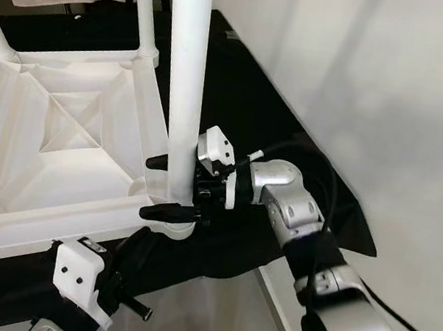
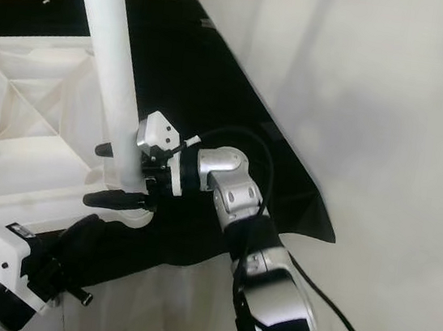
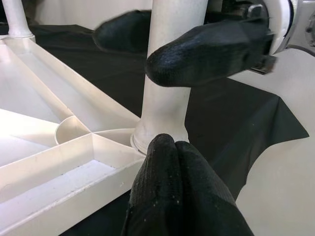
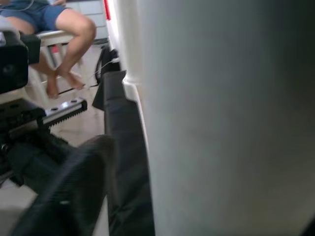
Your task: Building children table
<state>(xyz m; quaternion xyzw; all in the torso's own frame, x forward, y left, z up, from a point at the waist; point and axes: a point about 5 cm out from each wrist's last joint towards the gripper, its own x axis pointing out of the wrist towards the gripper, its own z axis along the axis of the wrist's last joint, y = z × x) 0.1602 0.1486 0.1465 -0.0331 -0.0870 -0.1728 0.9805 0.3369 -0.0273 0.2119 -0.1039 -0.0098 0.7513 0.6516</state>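
A: Where's the white plastic table leg?
B: Upright in the corner socket of the upturned white plastic tabletop on the black-draped desk, right gripper fingers open low around it.
A: Handling?
B: Probably light, rigid, slick; hold near the base. Left gripper fingers are pressed together, empty.

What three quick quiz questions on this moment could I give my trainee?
1. True or false: the right claw has its fingers around the white leg.
2. Which way does the tabletop lie: A) underside up, B) top face up?
3. Fill in: the left claw has its fingers ____ beside the corner socket.

Key: 1 true; 2 A; 3 closed together.
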